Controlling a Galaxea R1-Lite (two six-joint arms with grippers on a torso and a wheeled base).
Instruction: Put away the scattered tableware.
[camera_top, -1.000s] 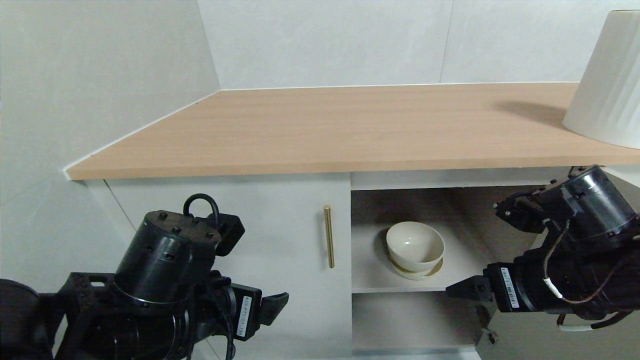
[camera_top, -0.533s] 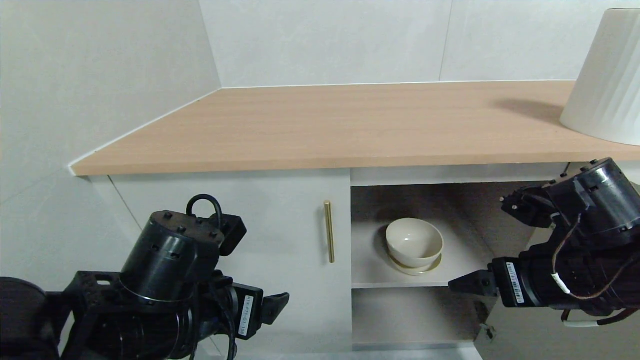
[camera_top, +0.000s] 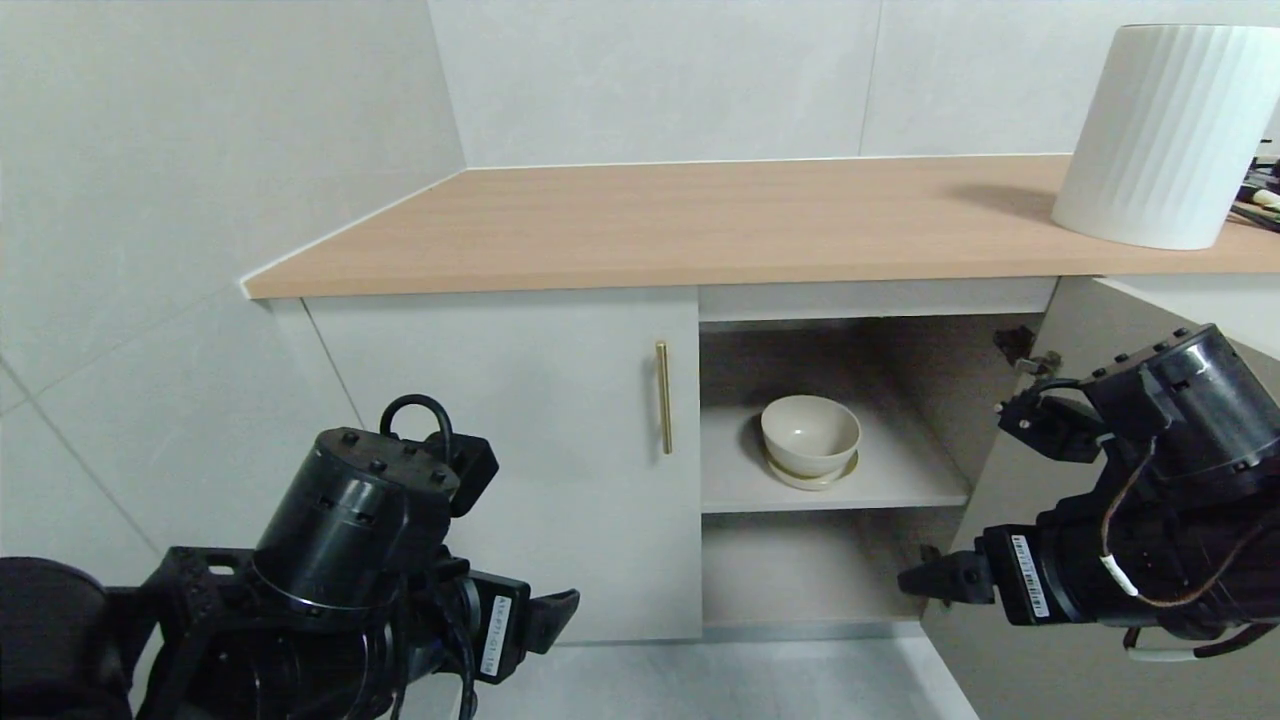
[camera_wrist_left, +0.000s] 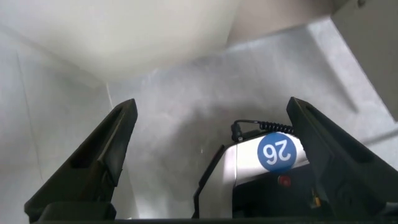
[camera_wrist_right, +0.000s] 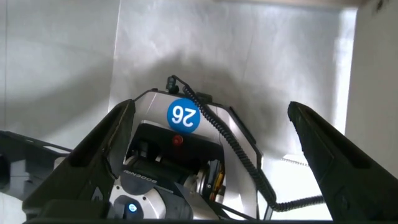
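The cream bowl (camera_top: 810, 435) sits upright on a small saucer (camera_top: 812, 478) on the middle shelf (camera_top: 900, 485) of the cupboard under the wooden table (camera_top: 700, 220), in the right-hand compartment, whose door (camera_top: 1000, 500) stands swung out toward the robot's right. Judged from this, the tableware is already stowed, and what is left is most likely to shut that door. The right gripper (camera_wrist_right: 211, 109) hangs low in front of the opening, its fingers (camera_top: 925, 580) spread wide with nothing between them, pointing toward the robot's left across the door's inner face; whether they touch the panel cannot be told. The bowl lies up and to the left of them, well back in the cupboard. The left gripper (camera_wrist_left: 211, 106), likewise released and empty, hangs before the closed left door, below its brass handle (camera_top: 662, 397) and well apart from the open one. So the right arm is the nearer, and a push would have to come from the door's outer side. A white ribbed cylinder (camera_top: 1160, 135) stands on the table above
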